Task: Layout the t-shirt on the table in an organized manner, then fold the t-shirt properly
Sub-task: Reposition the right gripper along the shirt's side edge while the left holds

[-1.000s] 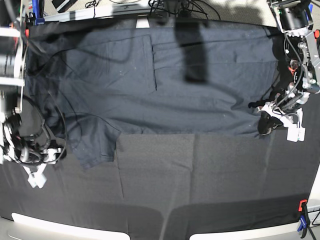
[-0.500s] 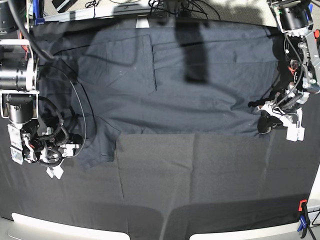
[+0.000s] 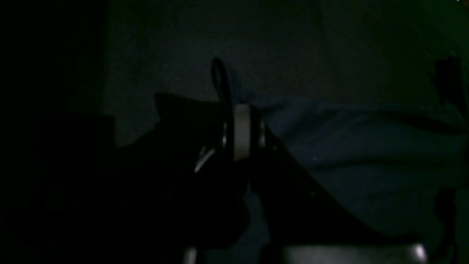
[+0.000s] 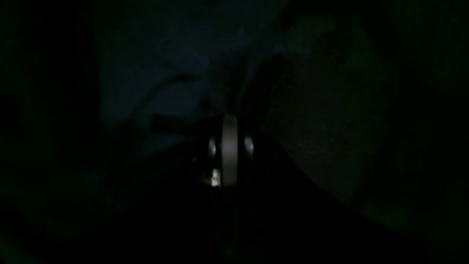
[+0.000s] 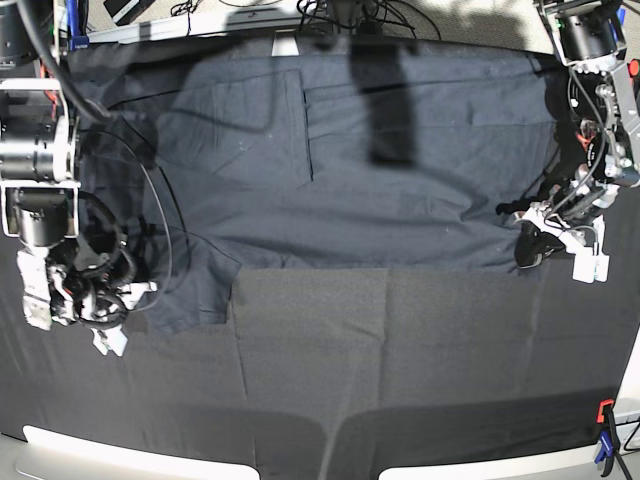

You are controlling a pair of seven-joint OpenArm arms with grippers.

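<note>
The t-shirt [image 5: 330, 160] lies spread flat across the far half of the surface [image 5: 400, 370], one sleeve [image 5: 195, 290] reaching down toward 7 o'clock. At the shirt's 3 o'clock edge the left claw [image 5: 540, 240] is clenched on a bunched bit of its hem; the left wrist view shows the dark fabric [image 3: 359, 154] lying right at the closed tips. At 8 o'clock the right claw [image 5: 120, 300] sits at the sleeve's outer edge, fully clenched; the right wrist view is too dark to tell whether cloth is caught in it. A red and blue clamp [image 5: 605, 430] grips the surface's corner at 4 o'clock.
</note>
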